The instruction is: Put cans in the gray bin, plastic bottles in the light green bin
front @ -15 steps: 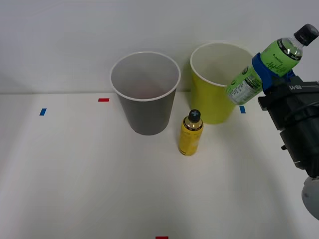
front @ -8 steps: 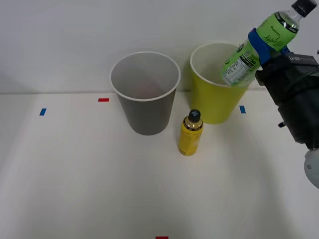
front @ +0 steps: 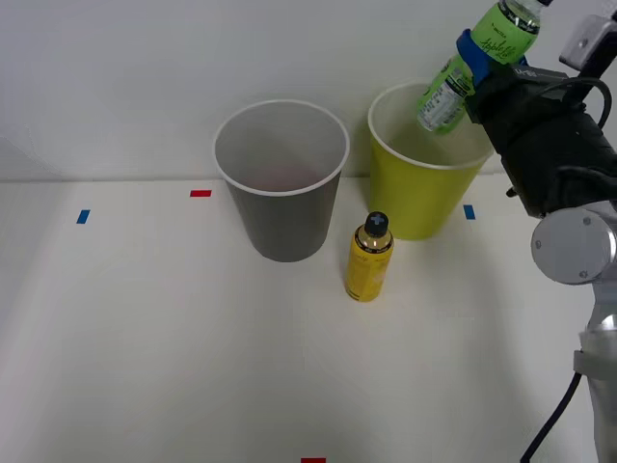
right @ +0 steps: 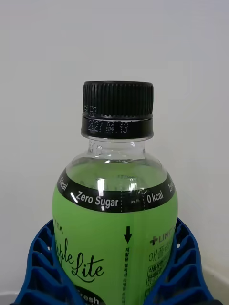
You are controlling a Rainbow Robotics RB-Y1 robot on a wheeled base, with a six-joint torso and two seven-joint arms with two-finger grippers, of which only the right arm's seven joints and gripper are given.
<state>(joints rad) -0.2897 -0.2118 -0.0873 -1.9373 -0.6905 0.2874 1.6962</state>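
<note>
white table [front: 145,338]; green bottle [front: 468,68] tilted, base over light green bin [front: 415,193].

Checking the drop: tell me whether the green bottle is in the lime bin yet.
Not yet. The green bottle is tilted, clamped in the right gripper, its base above the light green bin.

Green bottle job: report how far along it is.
Done: nothing visibly binned; the dark gray tapered bin looks empty. In hand: the right gripper grips the translucent green plastic bottle, tilted above the yellow-green tapered bin. Left: release it, then sort the small yellow black-capped container.
</note>
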